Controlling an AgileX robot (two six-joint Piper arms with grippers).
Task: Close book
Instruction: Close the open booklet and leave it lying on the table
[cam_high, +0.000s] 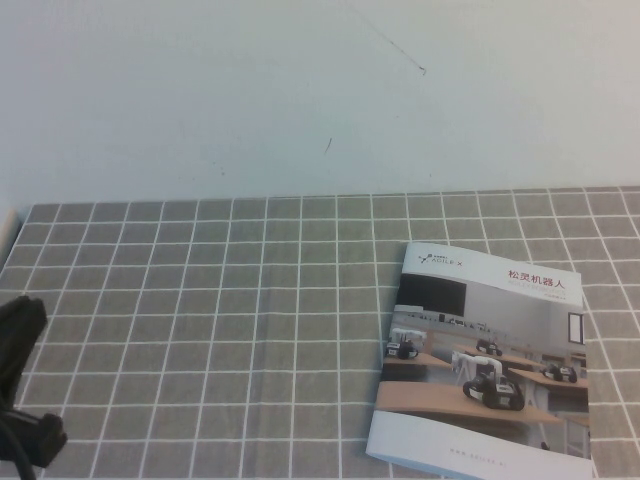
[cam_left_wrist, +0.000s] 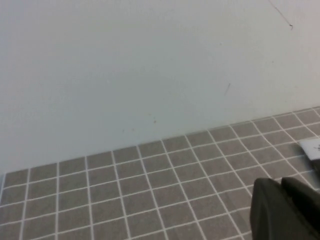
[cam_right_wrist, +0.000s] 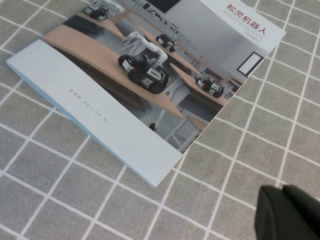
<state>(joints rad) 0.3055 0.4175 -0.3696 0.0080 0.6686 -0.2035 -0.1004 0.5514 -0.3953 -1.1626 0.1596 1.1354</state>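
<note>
The book (cam_high: 485, 360) lies flat and closed on the right side of the table, front cover up, with a photo of robots on desks and red Chinese lettering. It fills much of the right wrist view (cam_right_wrist: 150, 75), and one corner (cam_left_wrist: 311, 148) shows in the left wrist view. My left gripper (cam_high: 22, 325) sits at the table's left edge, far from the book; its fingers (cam_left_wrist: 280, 183) are pressed together with nothing between them. My right gripper (cam_right_wrist: 283, 189) is out of the high view. It hovers over bare cloth just off the book's near right corner, shut and holding nothing.
A grey tablecloth with a white grid (cam_high: 200, 300) covers the table. A plain white wall (cam_high: 300, 90) rises behind the far edge. The left arm's black body and cable (cam_high: 25, 440) occupy the front left corner.
</note>
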